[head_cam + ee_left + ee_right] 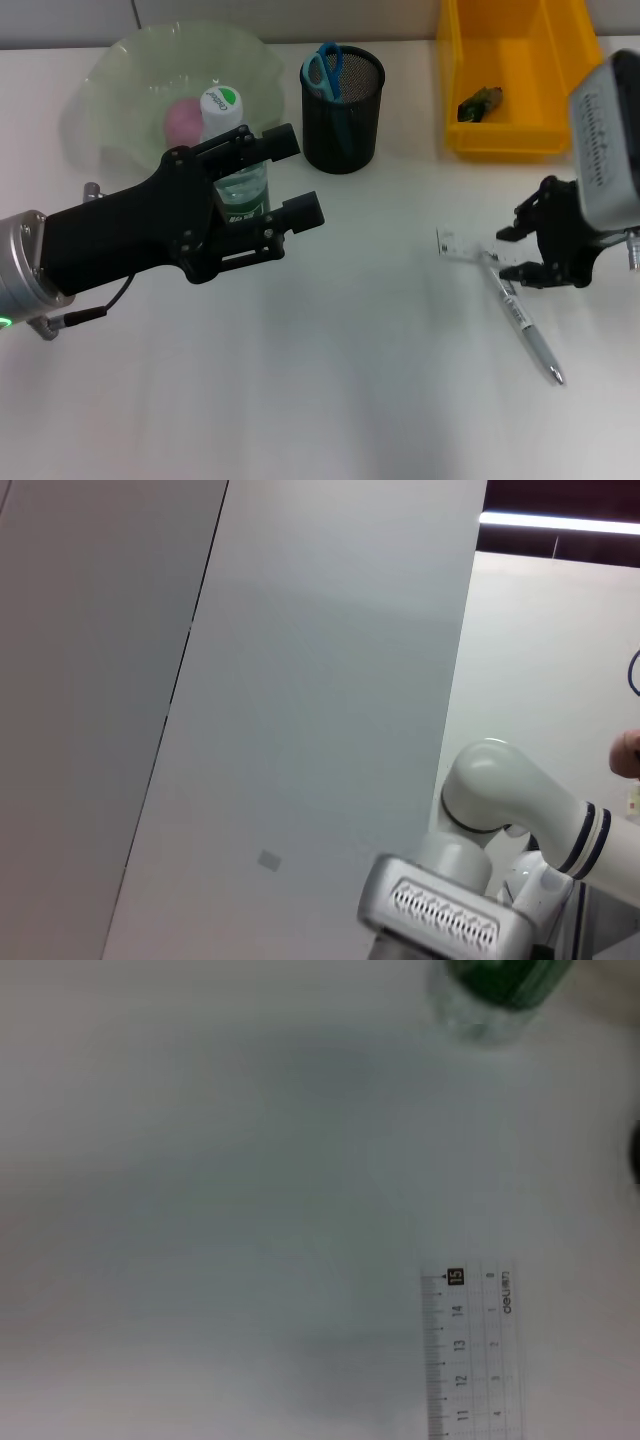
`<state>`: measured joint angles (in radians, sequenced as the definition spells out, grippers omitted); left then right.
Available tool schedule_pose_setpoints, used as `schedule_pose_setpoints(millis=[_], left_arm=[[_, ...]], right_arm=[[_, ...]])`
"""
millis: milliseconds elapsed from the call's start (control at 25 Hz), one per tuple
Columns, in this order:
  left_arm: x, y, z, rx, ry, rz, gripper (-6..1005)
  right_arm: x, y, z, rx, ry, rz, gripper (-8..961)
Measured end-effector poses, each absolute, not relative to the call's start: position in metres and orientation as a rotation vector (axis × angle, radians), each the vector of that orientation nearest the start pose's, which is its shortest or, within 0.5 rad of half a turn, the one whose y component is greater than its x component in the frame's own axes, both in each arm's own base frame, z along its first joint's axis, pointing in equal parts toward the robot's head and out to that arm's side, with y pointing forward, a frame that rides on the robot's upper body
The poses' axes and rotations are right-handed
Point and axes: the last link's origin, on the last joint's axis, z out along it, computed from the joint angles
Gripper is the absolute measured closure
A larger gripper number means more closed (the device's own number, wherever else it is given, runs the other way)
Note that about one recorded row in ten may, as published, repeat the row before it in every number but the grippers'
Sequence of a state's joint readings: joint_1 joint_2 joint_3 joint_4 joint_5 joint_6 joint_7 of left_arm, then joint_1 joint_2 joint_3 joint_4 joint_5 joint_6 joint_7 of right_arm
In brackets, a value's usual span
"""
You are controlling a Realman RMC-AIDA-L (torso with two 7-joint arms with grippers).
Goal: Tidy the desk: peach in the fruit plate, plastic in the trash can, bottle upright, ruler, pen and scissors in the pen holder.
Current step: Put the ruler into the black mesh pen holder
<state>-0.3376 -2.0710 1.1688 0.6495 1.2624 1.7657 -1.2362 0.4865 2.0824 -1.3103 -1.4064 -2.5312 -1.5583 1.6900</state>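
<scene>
The clear bottle (240, 190) with a white and green cap stands upright in front of the fruit plate (110, 80). My left gripper (302, 176) reaches in from the left and is shut on the bottle's body. The pink peach (183, 120) lies in the plate. Blue scissors (325, 68) stand in the black mesh pen holder (343, 110). The clear ruler (462, 246) and the silver pen (528, 335) lie on the desk at the right. My right gripper (517, 252) hangs open just above them. The right wrist view shows the ruler (470, 1360) and the bottle (495, 995).
The yellow trash can (500, 135) stands at the back right with a crumpled piece of plastic (480, 103) inside. The left wrist view looks at a wall panel and a white robot arm (520, 810).
</scene>
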Motion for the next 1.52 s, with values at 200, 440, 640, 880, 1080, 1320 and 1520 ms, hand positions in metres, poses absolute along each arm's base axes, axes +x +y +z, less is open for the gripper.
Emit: schedule_pose_setpoints(millis=[200, 440, 640, 880, 1080, 1320, 1520], left_arm=[[-0.219, 0.274, 0.002, -2.643, -0.380, -1.415, 213], [-0.218, 0.275, 0.002, -2.649, -0.374, -1.414, 213], [-0.218, 0.275, 0.002, -2.650, -0.374, -1.412, 213], [-0.218, 0.275, 0.002, -2.646, -0.374, -1.412, 213], [-0.216, 0.277, 0.002, -2.647, -0.368, -1.408, 213], [-0.215, 0.278, 0.002, -2.648, -0.359, -1.417, 213], [-0.215, 0.280, 0.003, -2.636, -0.339, -1.408, 213]], right_arm=[[0.205, 0.337, 0.023, -2.853, -0.049, -0.460, 569], [0.204, 0.337, 0.031, -2.836, 0.016, -0.323, 568], [0.194, 0.344, 0.045, -2.783, 0.093, -0.033, 567], [0.191, 0.370, 0.053, -2.594, 0.270, 0.388, 565], [0.186, 0.385, 0.046, -2.512, 0.299, 0.541, 564], [0.176, 0.411, 0.030, -2.382, 0.349, 0.784, 563], [0.156, 0.440, 0.010, -2.310, 0.372, 0.862, 562]])
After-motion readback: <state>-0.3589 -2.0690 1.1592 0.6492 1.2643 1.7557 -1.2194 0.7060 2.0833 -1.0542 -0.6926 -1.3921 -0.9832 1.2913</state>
